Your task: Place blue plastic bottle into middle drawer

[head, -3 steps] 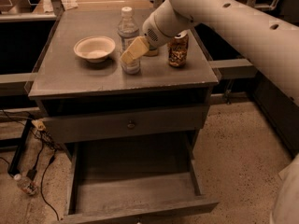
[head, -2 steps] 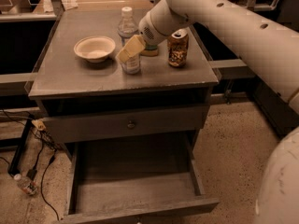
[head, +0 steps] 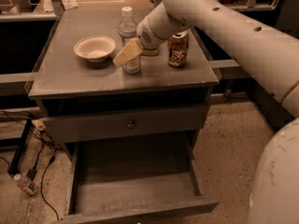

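Note:
The blue plastic bottle (head: pixel 126 28), clear with a white cap, stands upright on the grey cabinet top (head: pixel 70 78), right of the middle. My gripper (head: pixel 127 57) reaches in from the right on the white arm (head: pixel 224 22) and sits at the bottle's lower half, with its yellowish part covering that half. The bottle's base still rests on the top. The cabinet's middle drawer is pulled out towards me below, with a bare flat bottom.
A white bowl (head: pixel 95 47) sits left of the bottle, and a brown-gold soda can (head: pixel 178 49) stands to its right, under the arm. The upper drawer with its round knob (head: pixel 131 124) is closed. Cables (head: pixel 44 171) and a small bottle (head: pixel 25 184) lie on the floor at the left.
My gripper has shifted a little to the left and down along the bottle. The bottle, the can and the bowl have not moved.

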Robot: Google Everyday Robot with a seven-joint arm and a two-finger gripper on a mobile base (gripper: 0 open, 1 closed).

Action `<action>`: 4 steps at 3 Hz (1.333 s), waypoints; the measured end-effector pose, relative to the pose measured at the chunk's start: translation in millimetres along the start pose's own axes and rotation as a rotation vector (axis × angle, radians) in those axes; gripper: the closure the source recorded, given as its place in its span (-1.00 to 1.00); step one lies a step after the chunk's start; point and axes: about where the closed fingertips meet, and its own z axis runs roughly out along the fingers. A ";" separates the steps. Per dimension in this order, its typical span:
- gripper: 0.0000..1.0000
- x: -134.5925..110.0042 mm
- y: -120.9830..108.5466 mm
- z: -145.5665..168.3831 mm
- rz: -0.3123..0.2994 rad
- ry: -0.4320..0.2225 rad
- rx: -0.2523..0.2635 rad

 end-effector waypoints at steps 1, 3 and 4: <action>-1.00 -2.0 3.7 9.2 -0.003 0.002 -0.023; 0.00 -2.0 3.7 9.3 -0.003 0.002 -0.023; 0.47 -2.0 3.7 9.3 -0.003 0.002 -0.023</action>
